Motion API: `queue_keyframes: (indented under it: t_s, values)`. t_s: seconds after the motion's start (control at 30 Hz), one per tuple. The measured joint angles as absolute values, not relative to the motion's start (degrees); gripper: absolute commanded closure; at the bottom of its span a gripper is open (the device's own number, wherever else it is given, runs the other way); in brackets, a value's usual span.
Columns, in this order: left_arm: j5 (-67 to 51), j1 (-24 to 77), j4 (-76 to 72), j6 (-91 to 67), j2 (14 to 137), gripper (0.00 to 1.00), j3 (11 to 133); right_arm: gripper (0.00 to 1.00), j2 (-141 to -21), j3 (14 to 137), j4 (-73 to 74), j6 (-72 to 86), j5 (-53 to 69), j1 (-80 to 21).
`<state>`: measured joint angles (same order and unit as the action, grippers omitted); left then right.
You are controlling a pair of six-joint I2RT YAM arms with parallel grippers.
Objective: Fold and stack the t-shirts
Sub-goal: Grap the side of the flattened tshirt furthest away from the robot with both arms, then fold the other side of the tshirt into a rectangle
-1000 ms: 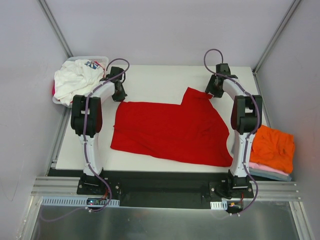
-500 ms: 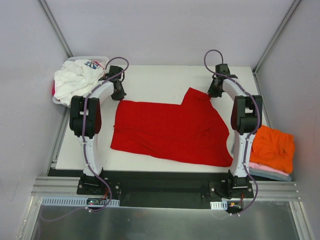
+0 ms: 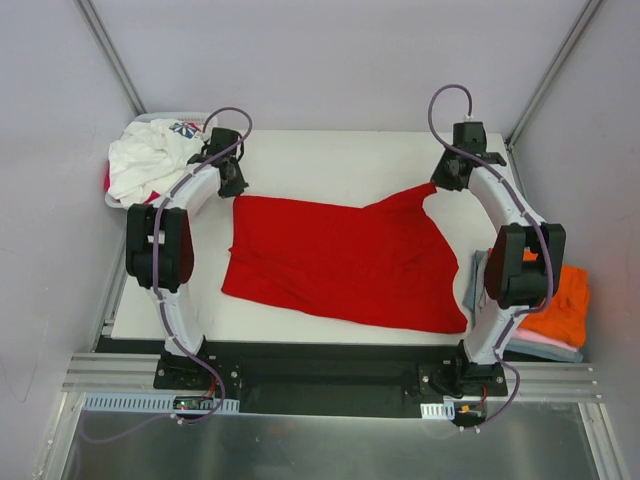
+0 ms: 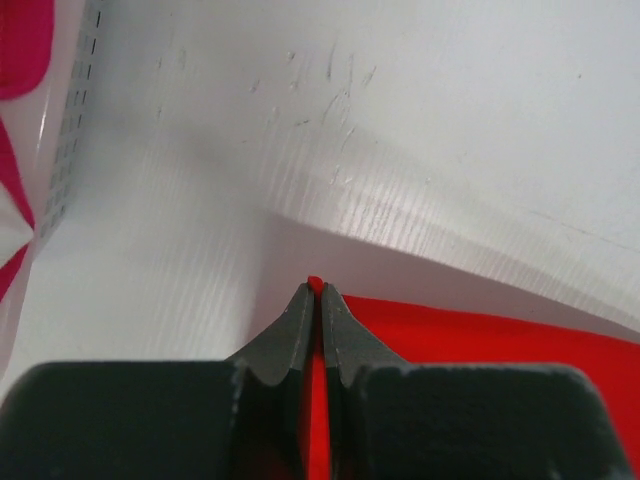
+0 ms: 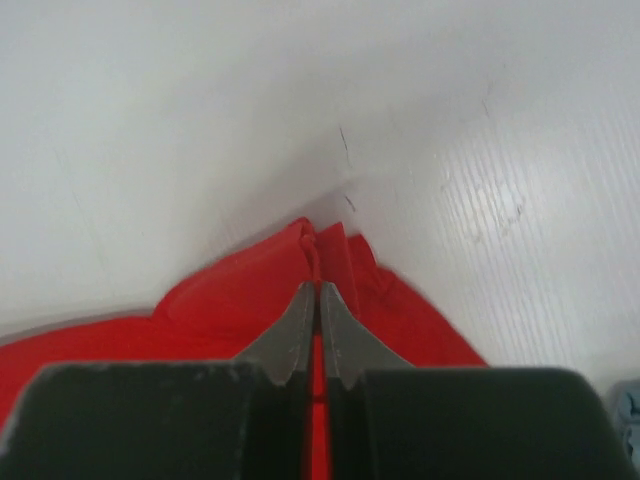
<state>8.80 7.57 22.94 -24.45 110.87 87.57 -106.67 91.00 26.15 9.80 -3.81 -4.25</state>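
Observation:
A plain red t-shirt lies spread across the white table. My left gripper is shut on its far left corner; a sliver of red cloth shows between the closed fingers. My right gripper is shut on the far right corner, which is pulled up and out into a point; bunched red cloth sits at the fingertips. An orange t-shirt lies folded on a pink one at the right. A white t-shirt with a blue-red print fills the basket.
The white slotted basket stands at the table's far left corner, close to my left wrist. The folded stack sits on the table's near right corner, beside my right arm's elbow. Grey walls close in on the left, the right and the back.
The right gripper closed on the shirt's far right corner and pulled it up and to the right. The left gripper drew its corner slightly towards the far left, stretching the far edge.

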Motion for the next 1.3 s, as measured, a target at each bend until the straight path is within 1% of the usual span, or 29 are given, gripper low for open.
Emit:
queue_keyframes:
  t_s: [0.27, 0.57, 0.83, 0.87, 0.9, 0.93, 0.97, 1.0, 1.03, 1.07, 1.13, 1.2, 1.3]
  values:
    - [9.52, 7.57, 22.98, -24.91, 107.28, 1.00, 79.46, 0.99, -96.16, 74.83, 25.85, 10.26, -2.79, -4.25]
    - [10.13, 7.57, 22.90, -26.39, 100.71, 1.00, 71.70, 0.99, -84.53, 66.37, 26.09, 11.51, -3.84, -4.23]
    - [11.00, 7.57, 22.28, -27.40, 98.78, 1.00, 66.92, 0.99, -79.33, 58.37, 27.53, 13.17, -6.92, -4.21]
    - [11.03, 7.57, 22.24, -27.66, 98.76, 1.00, 66.26, 0.99, -79.00, 57.56, 27.73, 13.37, -7.14, -4.21]
    - [11.09, 7.57, 22.15, -27.86, 98.76, 1.00, 65.60, 0.93, -78.56, 56.51, 27.81, 13.61, -7.29, -4.21]
    - [11.11, 7.57, 22.13, -28.01, 98.76, 0.96, 64.97, 0.87, -78.08, 55.51, 28.01, 13.91, -7.31, -4.21]
    - [11.14, 7.57, 22.17, -28.14, 98.76, 0.85, 64.40, 0.78, -77.58, 54.52, 28.16, 14.24, -7.31, -4.21]
    - [11.20, 7.57, 22.13, -28.23, 98.76, 0.71, 63.94, 0.65, -77.06, 53.60, 28.27, 14.55, -7.31, -4.21]
    - [11.40, 7.57, 22.13, -28.62, 98.76, 0.45, 63.42, 0.59, -76.44, 52.60, 28.49, 14.81, -7.27, -4.21]
    - [11.60, 7.57, 22.13, -28.42, 98.76, 0.38, 63.07, 0.49, -75.96, 51.86, 28.69, 15.25, -7.27, -4.19]
    - [12.27, 7.57, 22.22, -29.02, 98.76, 0.25, 62.41, 0.44, -75.33, 51.00, 29.17, 15.73, -7.22, -4.16]
    - [12.53, 7.57, 22.24, -29.19, 98.70, 0.24, 62.37, 0.41, -75.02, 50.92, 29.26, 15.77, -7.27, -4.16]
    - [12.53, 7.57, 22.22, -29.30, 97.71, 0.23, 62.37, 0.39, -74.39, 51.18, 29.12, 15.38, -7.31, -4.49]
